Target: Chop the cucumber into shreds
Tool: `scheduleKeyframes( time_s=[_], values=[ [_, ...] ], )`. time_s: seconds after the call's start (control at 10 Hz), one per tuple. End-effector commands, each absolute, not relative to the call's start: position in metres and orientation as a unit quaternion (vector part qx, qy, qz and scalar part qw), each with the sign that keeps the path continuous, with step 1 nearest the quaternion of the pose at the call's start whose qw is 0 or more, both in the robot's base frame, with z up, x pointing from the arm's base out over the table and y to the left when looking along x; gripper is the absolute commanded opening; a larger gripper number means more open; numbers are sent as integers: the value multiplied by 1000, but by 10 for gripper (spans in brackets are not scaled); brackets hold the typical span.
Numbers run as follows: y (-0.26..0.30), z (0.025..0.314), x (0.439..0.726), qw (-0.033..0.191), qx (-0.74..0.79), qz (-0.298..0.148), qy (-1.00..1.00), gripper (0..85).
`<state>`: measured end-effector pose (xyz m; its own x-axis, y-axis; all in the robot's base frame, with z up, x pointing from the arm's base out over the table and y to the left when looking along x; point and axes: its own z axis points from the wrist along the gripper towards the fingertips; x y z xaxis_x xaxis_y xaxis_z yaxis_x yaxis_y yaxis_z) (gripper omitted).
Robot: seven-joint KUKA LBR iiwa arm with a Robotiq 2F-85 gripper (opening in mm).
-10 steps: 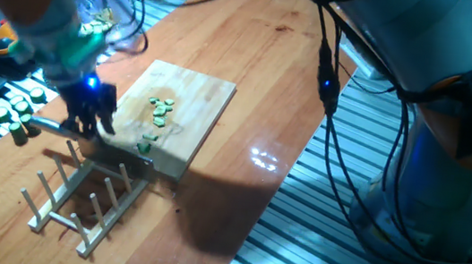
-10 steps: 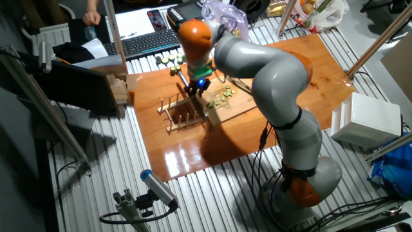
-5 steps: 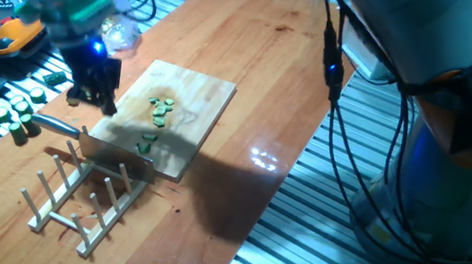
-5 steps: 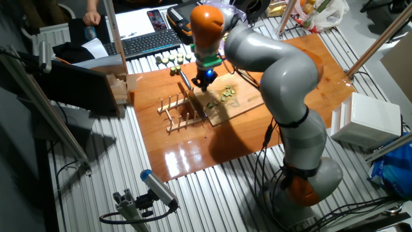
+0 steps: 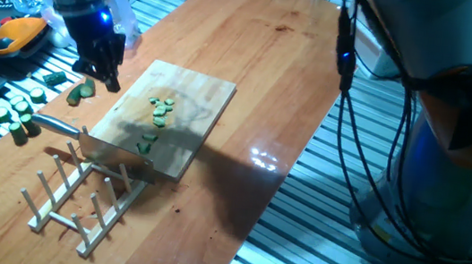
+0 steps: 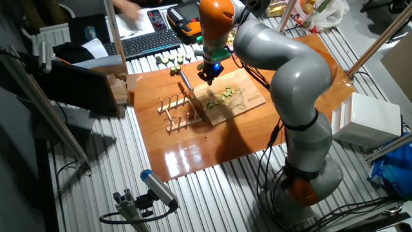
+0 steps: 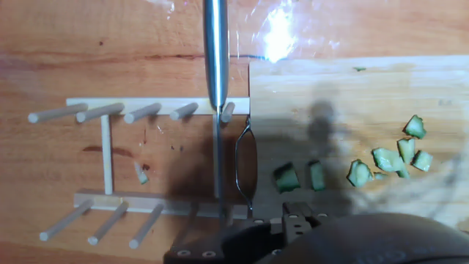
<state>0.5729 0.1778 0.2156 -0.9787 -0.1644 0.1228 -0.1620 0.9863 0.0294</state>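
The arm [image 6: 283, 71] reached across the table [image 5: 263, 54] from the right side, so the gripper [image 5: 99, 75] hung above the peg rack and the cutting board, over the work. Its fingers pointed down, close together, with nothing visible between them; whether they were fully closed could not be told.

The cutting board [image 5: 195, 100] lay flat near the table's middle, giving the cucumber a firm surface. The peg rack [image 5: 83, 199] stood against the board's near edge. The knife [image 5: 112, 153] rested on edge in this rack, blade upright between the pegs and handle [image 7: 215, 44] pointing away, apparently parked to keep the edge off the table.

The cucumber [image 5: 160, 109] lay on the board as small green pieces, the shreds [image 7: 388, 158], scattered in two loose groups. By appearance, chopping was largely complete.
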Motion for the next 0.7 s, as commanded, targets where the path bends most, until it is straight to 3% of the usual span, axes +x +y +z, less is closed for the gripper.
scheduleKeyframes(
  time_s=[0.0,0.6],
  values=[
    [178,215,573,60,83,-10,-995,0],
    [176,216,571,54,83,-1,-995,0]
  ],
)
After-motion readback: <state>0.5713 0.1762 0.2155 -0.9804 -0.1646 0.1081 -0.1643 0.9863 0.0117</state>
